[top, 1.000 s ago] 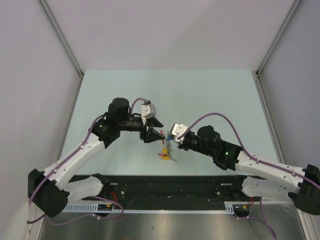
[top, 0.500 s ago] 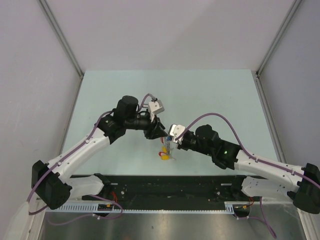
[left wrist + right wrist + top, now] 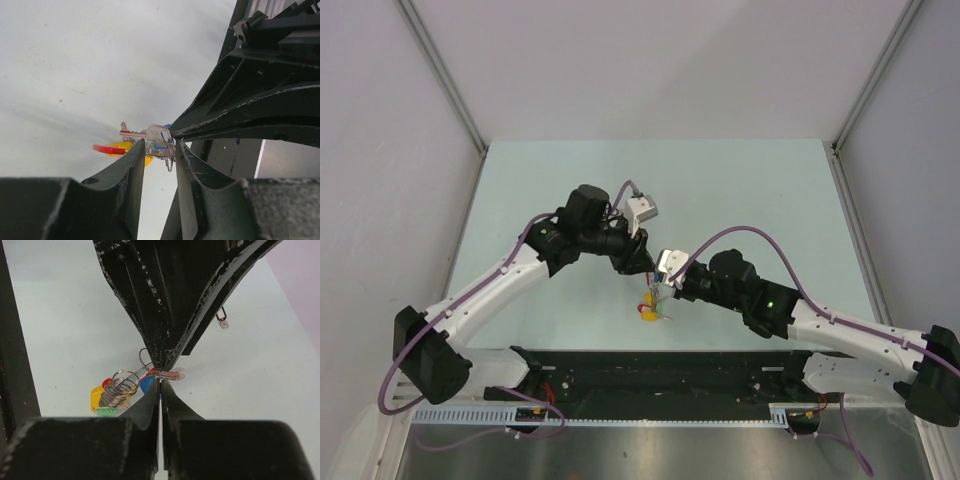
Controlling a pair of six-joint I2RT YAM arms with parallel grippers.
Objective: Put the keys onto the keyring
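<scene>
Nearest, along the front edge of the pale green surface (image 3: 720,190), a black metal mounting rail (image 3: 650,365) carries both arm bases. Just beyond it, about midway across, is the keyring (image 3: 649,306): a thin metal ring with a coil of silver loops, a red curved band (image 3: 108,149), a yellow oblong plastic tag (image 3: 96,396) and a green oblong plastic tag (image 3: 107,411), all bunched together. The bunch hangs well above the surface.

Directly above the bunch, the right end effector (image 3: 160,382) points in from the right. Its two black fingers are pressed together, pinching the head of a small silver metal key (image 3: 145,133) whose blade sticks out level. A blue oblong plastic tag (image 3: 146,384) shows just beside those fingertips, touching the coil.

A little farther back, the left end effector (image 3: 159,150) slants down to the same spot, its tips almost meeting the right one's. Its fingers stand a narrow gap apart, with a thin wire loop of the keyring and a sliver of blue between them. Whether they press on either cannot be told.

Farther off, a tiny metal piece (image 3: 222,322) lies alone on the surface, too small to identify.
</scene>
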